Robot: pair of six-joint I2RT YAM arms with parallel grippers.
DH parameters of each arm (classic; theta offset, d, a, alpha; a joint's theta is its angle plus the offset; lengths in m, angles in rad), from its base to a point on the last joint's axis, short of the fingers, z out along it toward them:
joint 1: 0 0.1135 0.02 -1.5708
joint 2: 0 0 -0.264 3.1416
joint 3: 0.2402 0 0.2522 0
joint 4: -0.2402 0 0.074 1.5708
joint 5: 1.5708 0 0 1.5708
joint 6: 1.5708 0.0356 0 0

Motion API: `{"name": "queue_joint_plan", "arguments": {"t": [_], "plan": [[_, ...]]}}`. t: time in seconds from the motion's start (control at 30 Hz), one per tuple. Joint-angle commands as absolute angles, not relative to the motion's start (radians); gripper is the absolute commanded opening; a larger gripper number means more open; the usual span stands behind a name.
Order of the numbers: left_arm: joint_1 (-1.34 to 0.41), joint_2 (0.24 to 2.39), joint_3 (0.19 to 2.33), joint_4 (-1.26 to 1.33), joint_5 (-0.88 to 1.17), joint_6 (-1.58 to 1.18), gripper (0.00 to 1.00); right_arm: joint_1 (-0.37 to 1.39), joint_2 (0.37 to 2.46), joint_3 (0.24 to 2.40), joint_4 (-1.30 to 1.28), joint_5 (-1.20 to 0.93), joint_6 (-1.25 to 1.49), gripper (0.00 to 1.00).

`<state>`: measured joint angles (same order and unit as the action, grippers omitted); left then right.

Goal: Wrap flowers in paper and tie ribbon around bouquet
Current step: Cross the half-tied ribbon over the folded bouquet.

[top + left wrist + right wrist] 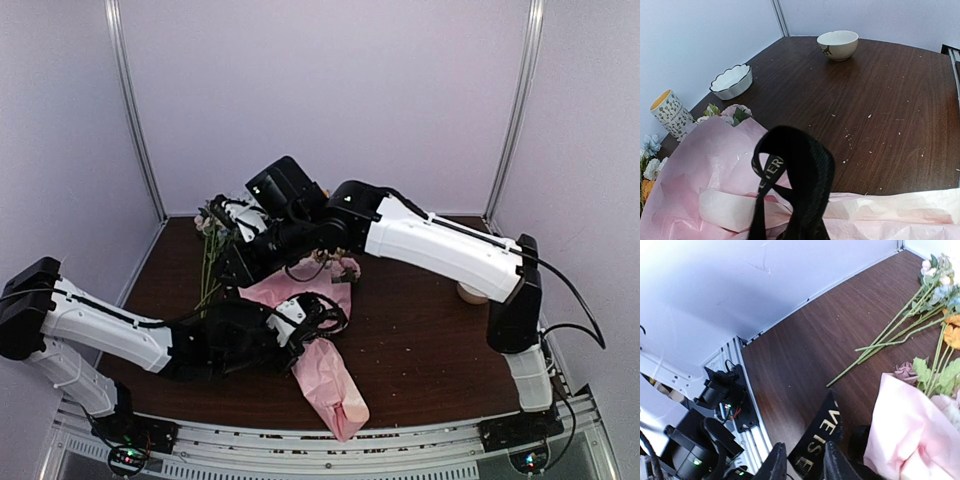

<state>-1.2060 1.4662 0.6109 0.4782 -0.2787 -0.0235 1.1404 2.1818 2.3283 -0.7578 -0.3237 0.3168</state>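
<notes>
1. The bouquet (325, 375) lies flat on the worktop (420, 340). It is a cone with its narrow end toward the near edge and pink blooms and leaves at the far end.
2. The paper (705, 165) is pale pink and crinkled, rolled around the stems.
3. The ribbon (795, 170) is black and flat with gold lettering. It rises in a loop over the paper.
4. Loose flowers (892, 337) lie beside the bouquet, their long green stalks bunched together.
</notes>
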Motion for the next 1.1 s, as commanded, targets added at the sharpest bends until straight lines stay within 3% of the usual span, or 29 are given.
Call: {"name": "queue_joint_plan", "arguments": {"t": [0.0, 0.13, 0.23, 0.37, 0.6, 0.67, 0.9, 1.07], "plan": [[-1.207, 1.449, 0.597, 0.561, -0.308, -0.015, 0.00, 1.130, 2.114, 2.331, -0.779, -0.284, 0.288, 0.50], [-1.207, 1.432, 0.578, 0.585, -0.299, -0.024, 0.00, 1.101, 2.031, 2.282, -0.757, -0.274, 0.275, 0.85], [-1.207, 1.431, 0.576, 0.584, -0.316, -0.025, 0.00, 1.067, 1.964, 2.225, -0.743, -0.260, 0.269, 0.93], [-1.207, 1.430, 0.578, 0.578, -0.317, -0.036, 0.00, 1.020, 1.828, 2.044, -0.713, -0.238, 0.252, 0.91], [-1.201, 1.431, 0.579, 0.576, -0.339, -0.051, 0.00, 0.901, 1.561, 1.444, -0.423, -0.419, 0.366, 0.71], [-1.197, 1.426, 0.578, 0.578, -0.328, -0.052, 0.00, 0.899, 1.526, 1.336, -0.366, -0.451, 0.377, 0.71], [-1.193, 1.434, 0.589, 0.563, -0.320, -0.056, 0.00, 0.911, 1.502, 1.105, -0.118, -0.569, 0.493, 0.72], [-1.193, 1.446, 0.604, 0.540, -0.328, -0.056, 0.00, 0.936, 1.561, 1.104, -0.080, -0.586, 0.515, 0.70]]}}
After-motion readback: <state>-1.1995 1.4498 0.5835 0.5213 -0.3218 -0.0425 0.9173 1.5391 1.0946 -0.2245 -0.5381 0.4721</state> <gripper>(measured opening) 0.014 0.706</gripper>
